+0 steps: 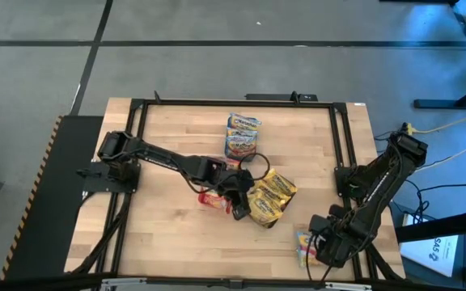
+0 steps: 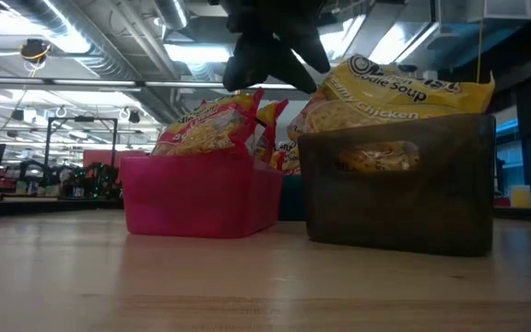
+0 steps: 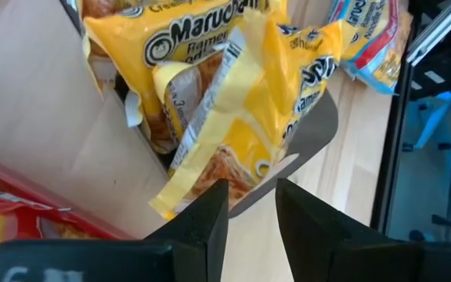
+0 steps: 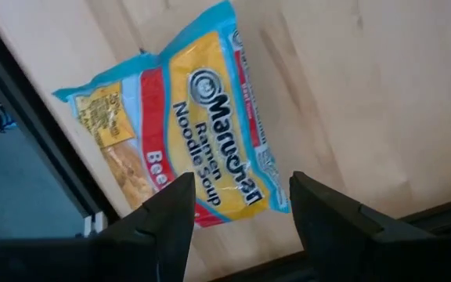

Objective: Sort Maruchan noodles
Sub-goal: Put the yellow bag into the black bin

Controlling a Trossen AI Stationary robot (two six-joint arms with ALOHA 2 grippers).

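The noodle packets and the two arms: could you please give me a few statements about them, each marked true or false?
1. The left gripper is over the grey tray of yellow packets, fingers open. True.
2. The right gripper grips a red packet. False: its fingers are open, empty, above a blue-edged packet lying flat on the table.
3. In the low view, the pink tray holds packets. True.
4. The blue-edged packet lies at the table's centre. False: it lies by the near right edge.
5. The grey tray is empty. False: it holds yellow packets.
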